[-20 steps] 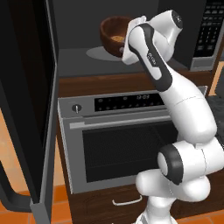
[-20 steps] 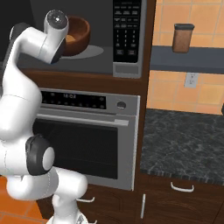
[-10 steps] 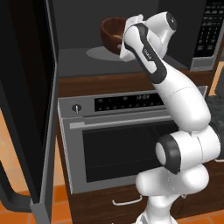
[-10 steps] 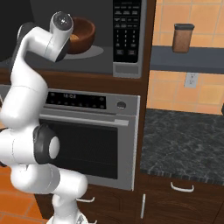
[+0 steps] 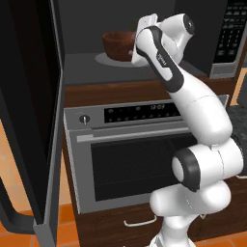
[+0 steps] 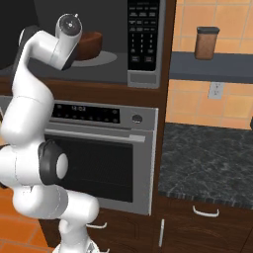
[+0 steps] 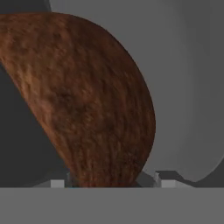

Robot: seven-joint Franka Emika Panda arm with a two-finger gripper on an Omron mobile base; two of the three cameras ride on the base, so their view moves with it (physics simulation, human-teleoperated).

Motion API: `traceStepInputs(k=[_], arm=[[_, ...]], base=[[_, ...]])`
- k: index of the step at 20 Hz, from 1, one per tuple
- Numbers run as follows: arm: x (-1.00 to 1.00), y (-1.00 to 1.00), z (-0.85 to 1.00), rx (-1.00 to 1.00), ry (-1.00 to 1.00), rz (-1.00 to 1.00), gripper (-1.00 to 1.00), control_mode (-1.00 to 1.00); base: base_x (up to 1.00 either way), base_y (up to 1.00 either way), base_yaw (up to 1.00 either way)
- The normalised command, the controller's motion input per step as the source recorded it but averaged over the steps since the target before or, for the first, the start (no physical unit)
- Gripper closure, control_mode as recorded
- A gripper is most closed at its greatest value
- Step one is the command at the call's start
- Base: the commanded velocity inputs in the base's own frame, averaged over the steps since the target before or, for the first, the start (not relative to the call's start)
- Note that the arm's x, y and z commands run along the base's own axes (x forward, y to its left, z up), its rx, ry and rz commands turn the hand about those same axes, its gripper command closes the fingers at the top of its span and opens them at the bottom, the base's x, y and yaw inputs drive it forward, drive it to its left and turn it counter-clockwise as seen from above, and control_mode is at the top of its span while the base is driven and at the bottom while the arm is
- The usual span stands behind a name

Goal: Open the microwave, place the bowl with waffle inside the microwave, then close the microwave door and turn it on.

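The microwave stands open, its keypad on the right. The dark-brown bowl sits on the round grey turntable inside; in the right base view the bowl shows just behind my forearm. My gripper reaches into the cavity at the bowl's right side. In the hand view the bowl looms close, and my gripper is open, its fingertips standing just off either side of the bowl's wall. The waffle is hidden. The microwave door is swung wide to the left.
Under the microwave is the steel oven, also seen in the right base view as the oven. To the right lie a dark stone counter and a shelf holding a brown canister. The door's black handle juts out low on the left.
The jaws have spread apart from the bowl's wall, letting it go. The bowl has settled level onto the turntable, and the arm has barely shifted.
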Motion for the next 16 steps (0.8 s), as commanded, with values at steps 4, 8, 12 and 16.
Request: traceStepInputs(k=[4,8,12,16], arm=[[-0.05,0.00,0.02,0.00,-0.15,0.00,-1.00,-1.00],[-0.46,0.00,0.44,0.00,-0.12,0.00,-1.00,-1.00],[-0.86,-0.20,0.47,0.01,-0.03,-0.05,-1.00,-1.00],[-1.00,-0.39,0.07,0.01,-0.03,-0.10,-1.00,-1.00]], base=[[0.00,0.00,0.00],[0.00,0.00,0.00],[0.00,0.00,0.00],[0.00,0.00,0.00]])
